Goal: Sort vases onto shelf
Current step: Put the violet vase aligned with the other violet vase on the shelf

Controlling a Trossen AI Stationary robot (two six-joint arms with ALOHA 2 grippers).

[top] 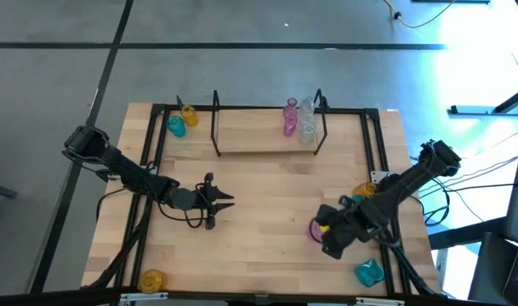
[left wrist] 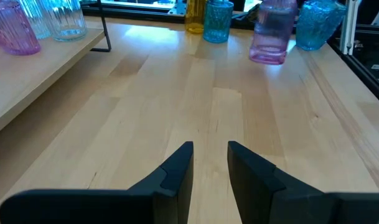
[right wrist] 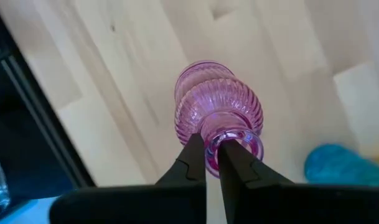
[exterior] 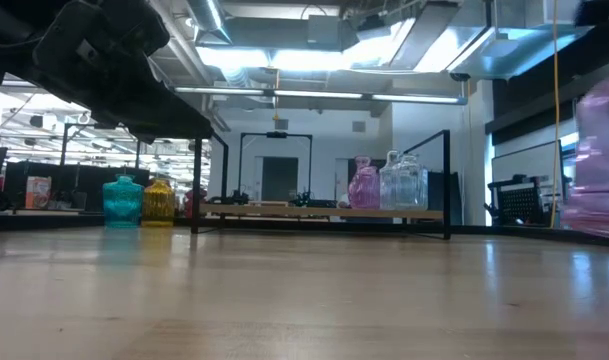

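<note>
The shelf (top: 259, 136) stands at the table's far middle, with a pink vase (top: 290, 119) and clear vases (top: 307, 121) on its right end. A yellow vase (top: 189, 113) and a teal vase (top: 175, 127) stand on the table left of it. My right gripper (top: 324, 232) is shut on another pink vase (right wrist: 217, 106) at the near right. Close to it stand a yellow vase (top: 365, 189) and a teal vase (top: 369, 272). One more yellow vase (top: 153, 280) stands at the near left. My left gripper (left wrist: 211, 155) waits open over the table's left middle, holding nothing. My right gripper holds the pink vase by the rim of its mouth (right wrist: 234, 138), pinching the glass wall between its two fingers; one finger (right wrist: 229, 158) seems to reach inside the mouth, the other stays outside. The fingers come from above, pointing down. The vase hangs below them, slightly tilted, seemingly off the table.
Black rails (top: 156, 161) run along the tabletop's left side, and more (top: 373, 153) along its right and far sides. The shelf's black wire uprights (top: 216, 123) stand at both its ends. Bare wood lies between the two arms and in front of the shelf.
</note>
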